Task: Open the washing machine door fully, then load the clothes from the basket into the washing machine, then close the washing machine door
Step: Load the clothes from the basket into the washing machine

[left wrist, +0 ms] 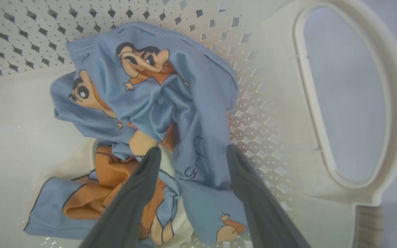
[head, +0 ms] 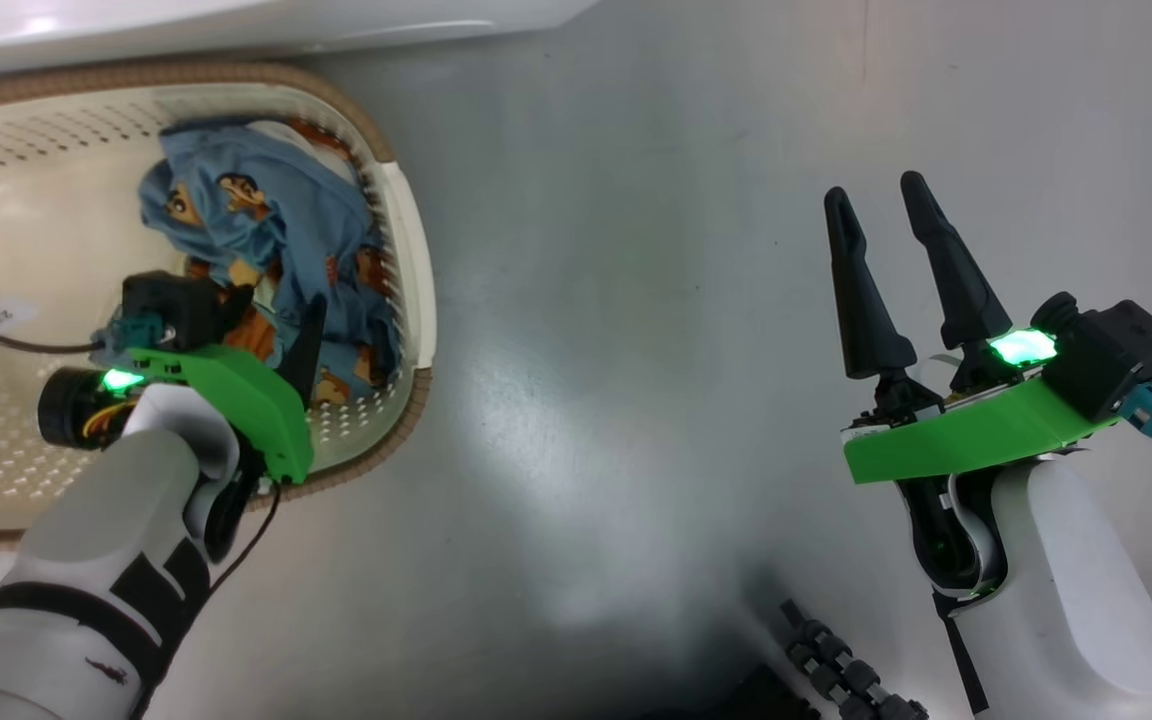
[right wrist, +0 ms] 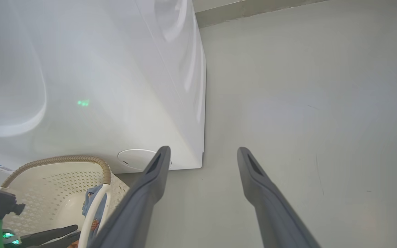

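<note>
**Status: loading stage, pick-up not yet made.**

1. Locate the clothes (left wrist: 171,96). They lie bunched in the basket (head: 416,260), against its right wall beside the side handle. The basket stands on the floor (head: 636,350), left of centre, just in front of the washing machine (right wrist: 115,86).

2. Check the left gripper (left wrist: 193,150). It is lowered into the basket with its jaws apart. The two fingers straddle a raised fold of the blue fabric. Nothing is clamped yet (whether the tips press into the cloth cannot be told).

3. Check the right gripper (head: 876,190). It hangs over bare floor, well to the right of the basket, with its jaws apart and nothing between them.

4. Assess progress. You cannot confirm from here that the door stands fully open, so treat that step as unverified. No garment is lifted, and at least one bundle remains in the basket. Loading is therefore early or only partly done, as best judged.

5. Note the remaining work:
   - close the left jaws on the fold;
   - carry the clothes into the drum;
   - repeat until the basket is clear;
   - shut the door.
</note>
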